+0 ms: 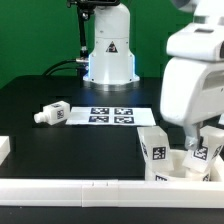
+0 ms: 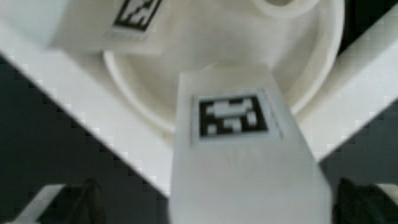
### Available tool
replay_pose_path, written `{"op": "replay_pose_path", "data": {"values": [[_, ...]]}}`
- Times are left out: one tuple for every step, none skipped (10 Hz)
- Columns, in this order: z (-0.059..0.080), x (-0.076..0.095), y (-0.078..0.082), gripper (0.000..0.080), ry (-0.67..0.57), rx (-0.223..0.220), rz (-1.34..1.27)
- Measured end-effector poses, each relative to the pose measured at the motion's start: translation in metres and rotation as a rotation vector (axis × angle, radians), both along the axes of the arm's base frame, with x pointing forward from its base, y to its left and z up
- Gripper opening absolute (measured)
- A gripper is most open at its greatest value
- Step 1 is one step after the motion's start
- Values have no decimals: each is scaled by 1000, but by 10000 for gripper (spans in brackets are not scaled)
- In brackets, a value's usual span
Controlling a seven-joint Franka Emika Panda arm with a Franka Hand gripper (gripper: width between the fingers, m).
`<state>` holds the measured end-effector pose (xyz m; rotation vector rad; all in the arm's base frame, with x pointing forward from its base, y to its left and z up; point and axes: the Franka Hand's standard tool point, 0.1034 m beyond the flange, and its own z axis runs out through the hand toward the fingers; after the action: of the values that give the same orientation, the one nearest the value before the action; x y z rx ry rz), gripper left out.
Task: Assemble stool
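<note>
Seat (image 1: 185, 168) just behind front rail (image 1: 90, 188), first leg (image 1: 155, 150) standing at seat's rim. Gripper (image 1: 197, 132) over seat, straddling second leg (image 2: 240, 125); jaws open, not clamped. Step looks like seating second leg. Next: twist it home squarely, then fetch spare leg (image 1: 50, 114) lying well beyond seat.

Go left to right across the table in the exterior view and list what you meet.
First the loose leg lying on its side → marker board → tagged leg → second tagged leg.
</note>
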<state>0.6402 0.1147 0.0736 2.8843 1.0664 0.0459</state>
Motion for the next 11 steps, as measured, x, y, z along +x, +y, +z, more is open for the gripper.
{"op": "replay_pose_path", "data": {"values": [[-2,-1,0,649,0,1,-40],[-1,0,-1,649,-1,1,-49],[-2,0,-1,521,-1,0,-51],[-2,0,-2,381,-1,1,-65],[-2,0,-2,334,-7,9,-194],[-2,0,-2,334,-11,12,-266],[-2,0,-3,334,-16,21,-371],[-1,1,-5,334,-26,37,-582],[-1,0,-4,334,-33,48,-761],[-4,-1,-1,334,-30,72,-984],[-4,-1,-2,334,-28,85,-1112]]}}
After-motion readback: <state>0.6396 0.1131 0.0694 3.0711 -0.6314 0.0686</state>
